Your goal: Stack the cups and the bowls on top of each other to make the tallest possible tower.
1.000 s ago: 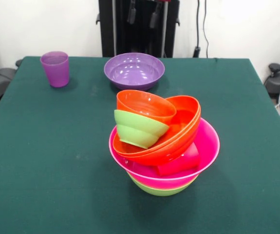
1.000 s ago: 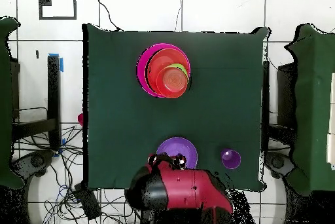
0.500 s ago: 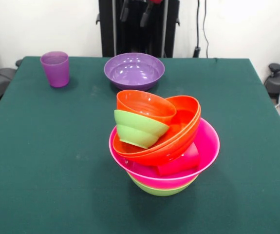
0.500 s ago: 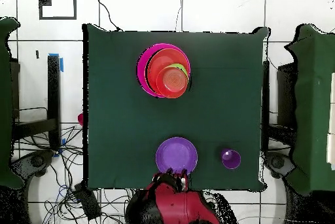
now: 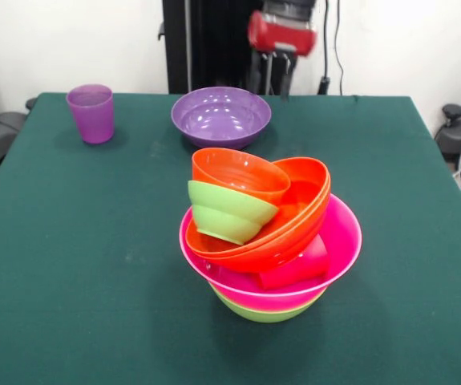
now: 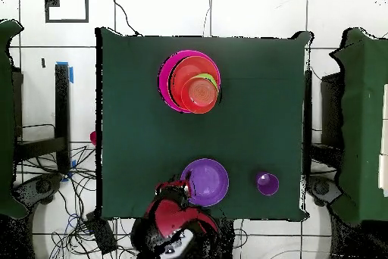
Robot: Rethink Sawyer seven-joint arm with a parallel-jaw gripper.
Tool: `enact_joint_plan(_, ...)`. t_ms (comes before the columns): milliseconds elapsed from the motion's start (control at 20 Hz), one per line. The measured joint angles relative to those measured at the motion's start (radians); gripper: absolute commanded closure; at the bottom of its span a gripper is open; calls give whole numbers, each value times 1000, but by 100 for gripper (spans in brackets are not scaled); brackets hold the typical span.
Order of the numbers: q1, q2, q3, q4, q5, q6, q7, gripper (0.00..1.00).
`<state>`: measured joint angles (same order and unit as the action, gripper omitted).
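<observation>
The tower [image 5: 268,237] sits mid-desk [image 5: 70,265], the purple bowl [image 5: 221,115] and purple cup [image 5: 90,113] stand apart at the far edge, and the pincer [image 5: 277,76] hangs beside that bowl, fingers apart, holding nothing.

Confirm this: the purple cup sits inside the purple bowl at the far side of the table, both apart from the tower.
Not quite. The front view shows the purple cup standing on the table beside the purple bowl, with bare cloth between them. Both are at the far side, apart from the tower.
</observation>
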<state>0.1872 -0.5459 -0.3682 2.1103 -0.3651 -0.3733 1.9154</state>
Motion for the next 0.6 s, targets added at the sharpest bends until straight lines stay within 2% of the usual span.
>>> enact_joint_plan(200, 31, 95, 0, -73, 54, -26, 0, 0)
enact_joint_plan(400, 29, 166, 0, -132, 63, -30, 0, 0)
enact_joint_plan(600, 30, 218, -21, -154, 96, -45, 0, 0)
